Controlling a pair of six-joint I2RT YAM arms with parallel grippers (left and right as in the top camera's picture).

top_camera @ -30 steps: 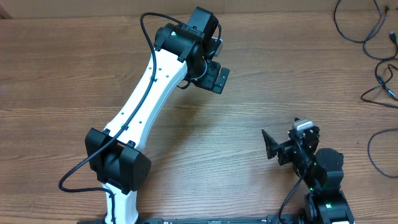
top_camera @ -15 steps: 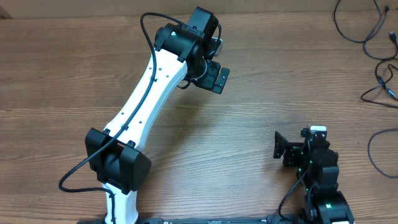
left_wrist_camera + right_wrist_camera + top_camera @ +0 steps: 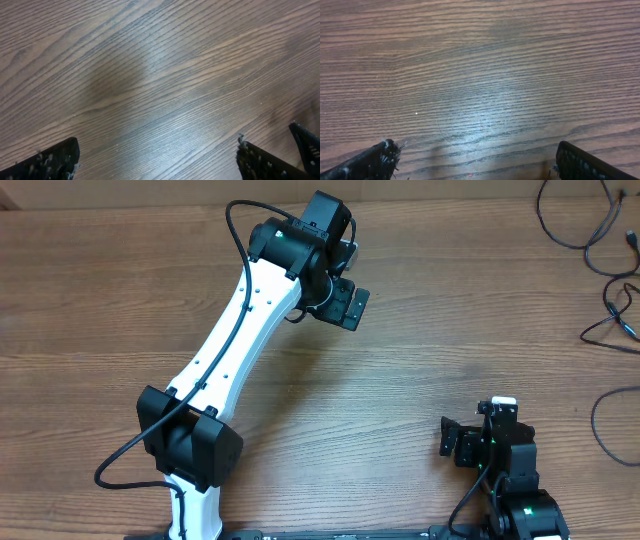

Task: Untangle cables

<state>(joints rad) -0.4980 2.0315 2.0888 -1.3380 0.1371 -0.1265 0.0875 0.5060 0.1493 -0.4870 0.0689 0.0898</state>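
Several thin black cables (image 3: 594, 418) lie in loose loops along the table's right edge, with another loop (image 3: 563, 242) at the top right corner. My left gripper (image 3: 347, 302) hovers over bare wood at the upper middle, far from them; it is open and its wrist view (image 3: 157, 161) shows only wood between the fingers. My right gripper (image 3: 455, 442) sits low at the bottom right, close to its base, left of the lowest loop. It is open with nothing between its fingers (image 3: 476, 159). Neither wrist view shows any cable.
The wooden table (image 3: 450, 330) fills the view. The left arm's white link (image 3: 235, 330) stretches diagonally from its base at the bottom left, with its own thick black wire looping alongside. The right arm's base (image 3: 525, 515) is at the bottom edge.
My right gripper has drawn back and down toward its base, turning slightly. The left arm and the cables have not moved.
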